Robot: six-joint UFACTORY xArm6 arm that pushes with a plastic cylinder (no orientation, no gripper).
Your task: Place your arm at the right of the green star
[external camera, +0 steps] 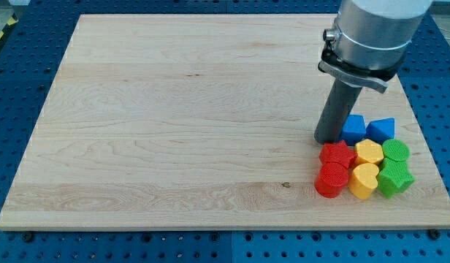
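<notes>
The green star (394, 178) lies near the view's bottom right, at the right end of a tight cluster of blocks. My tip (328, 139) rests on the board at the cluster's upper left, touching or nearly touching the left side of a blue block (353, 128). The tip is well to the left of and above the green star, with other blocks between them.
The cluster also holds a green round block (396, 151), a blue triangular block (382, 128), a yellow hexagon-like block (369, 152), a yellow heart (364, 180), a red star (337, 154) and a red cylinder (331, 180). The wooden board's right edge (424, 139) runs close by.
</notes>
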